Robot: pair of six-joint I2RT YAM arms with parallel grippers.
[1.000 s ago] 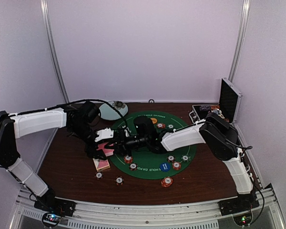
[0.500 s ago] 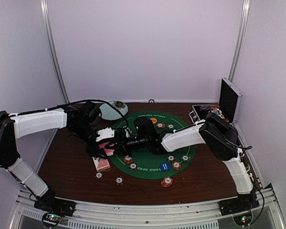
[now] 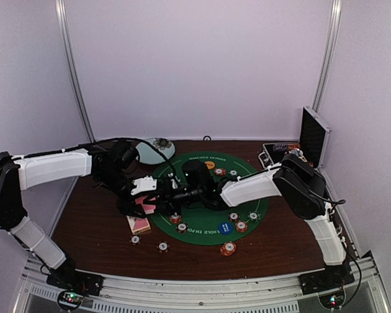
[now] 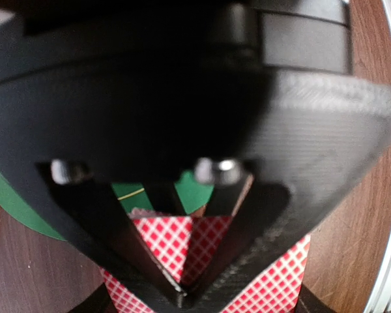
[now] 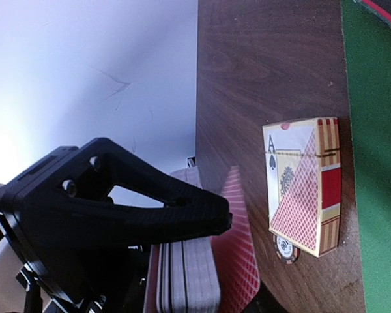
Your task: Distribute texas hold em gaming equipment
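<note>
My left gripper is shut on a deck of pink-backed playing cards at the left edge of the green mat. In the left wrist view its fingers meet in a V over the checked cards. My right gripper reaches left to the deck. In the right wrist view its jaws are partly open at the deck's top, where one card stands off the stack. Striped chips lie on and around the mat, with a blue button and an orange button.
A card box lies on the wood by the mat, over a chip. Loose chips lie near the front. The pale plate stands at the back left and the open metal case at the back right.
Almost nothing. My left gripper with the deck has stayed in place.
</note>
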